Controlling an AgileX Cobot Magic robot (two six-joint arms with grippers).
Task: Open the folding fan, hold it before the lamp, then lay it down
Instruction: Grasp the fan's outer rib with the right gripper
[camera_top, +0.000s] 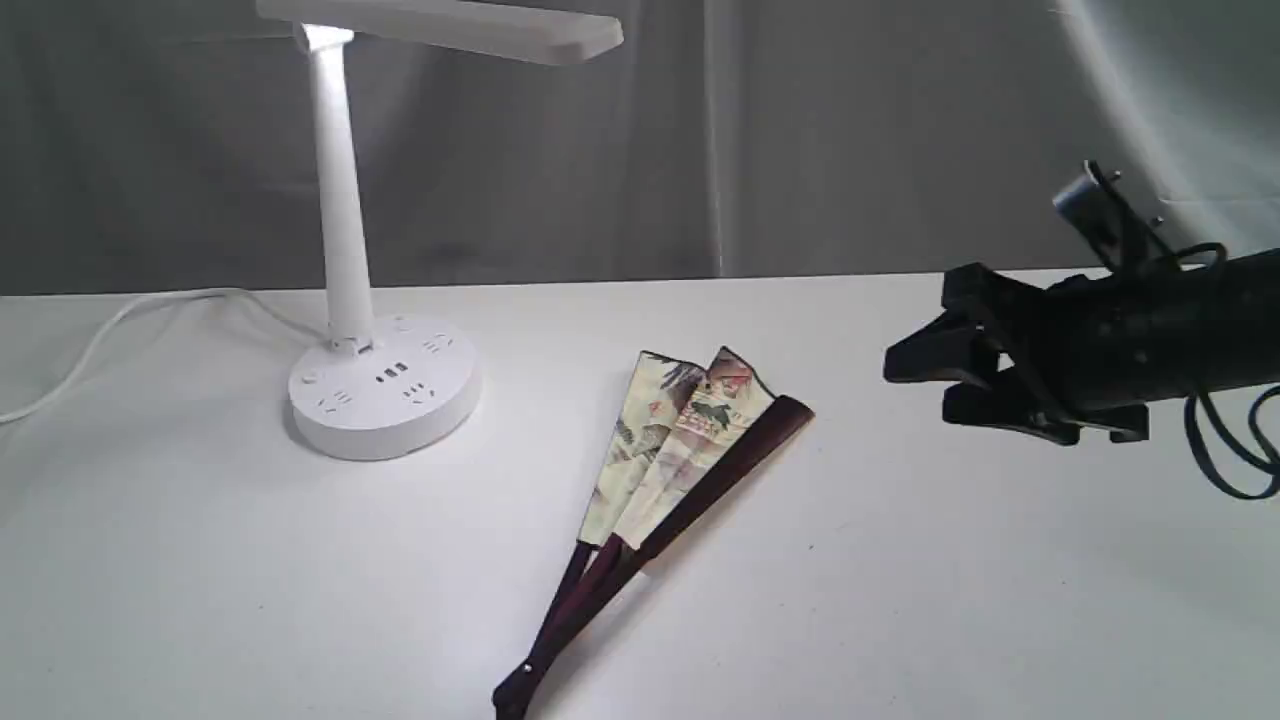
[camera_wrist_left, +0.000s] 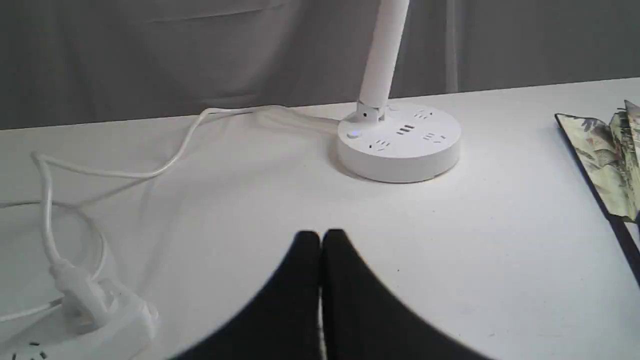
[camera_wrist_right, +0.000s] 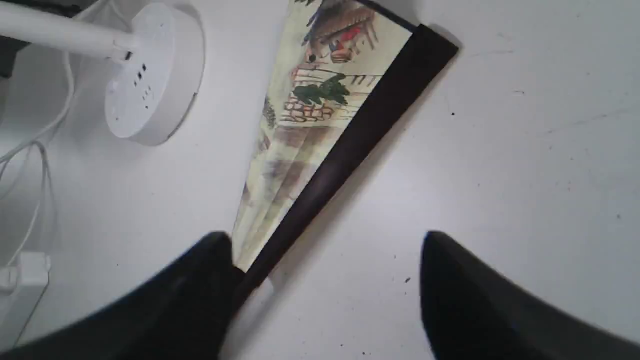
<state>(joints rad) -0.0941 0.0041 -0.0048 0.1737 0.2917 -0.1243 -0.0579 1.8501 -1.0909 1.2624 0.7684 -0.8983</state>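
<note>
At the far left a white cord (camera_top: 120, 320) trailed across the table (camera_top: 1000, 580) to the lamp (camera_top: 340, 230), whose round base sat near the table's back edge, just before the grey curtain (camera_top: 850, 130). Bare table lay between that base and the folding fan (camera_top: 680, 440). The fan lay flat near the middle, spread only into a narrow wedge, its pivot toward the near edge and its pleats pointing back. To its right the table was open out to the edge of the view.

The left gripper (camera_wrist_left: 320, 237) showed only in its own wrist view. Its jaws were pressed together on nothing, over bare table in front of the lamp's base. The right gripper (camera_top: 920, 388) hung above the table to the right of the fan, apart from it, with its jaws spread wide and nothing between them.
</note>
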